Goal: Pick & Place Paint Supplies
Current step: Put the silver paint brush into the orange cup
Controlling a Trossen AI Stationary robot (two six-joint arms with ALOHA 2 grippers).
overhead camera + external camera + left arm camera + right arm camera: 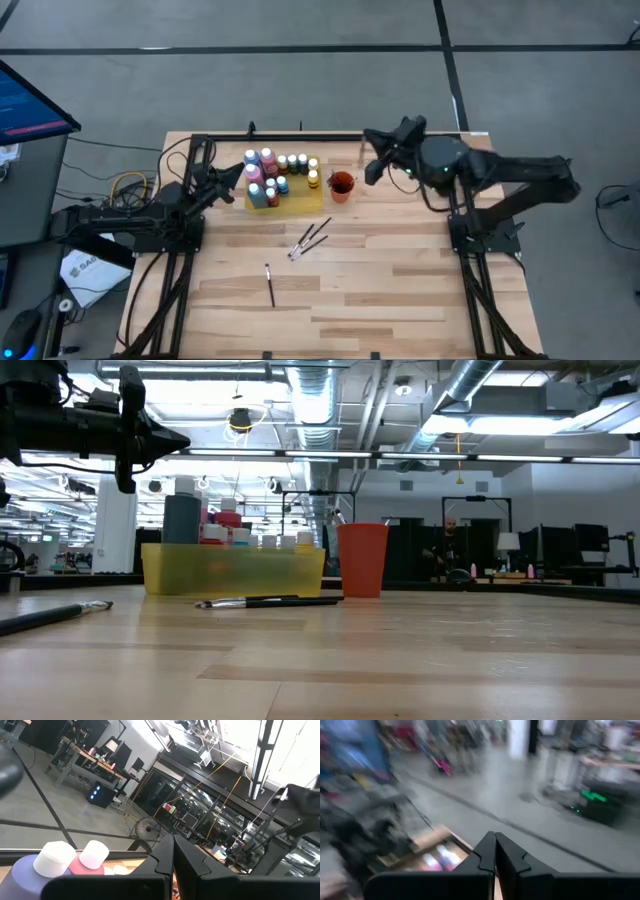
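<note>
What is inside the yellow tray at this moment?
The yellow tray holds a cluster of upright paint bottles with pale caps: pink, blue and darker ones. No brush shows inside. Its floor beneath the bottles is covered, so anything lying flat there stays unseen.

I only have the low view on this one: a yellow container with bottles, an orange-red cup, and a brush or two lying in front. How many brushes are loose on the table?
Observer: From above, a small crossed cluster of brushes lies mid-table, plus one single brush nearer the front edge.
Operator: Where are the grippers?
Observer: The left gripper sits shut beside the paint bottles; its wrist view shows their white caps close by.
Operator: And the right?
Observer: The right gripper is shut on a brush, near the cup.
</note>
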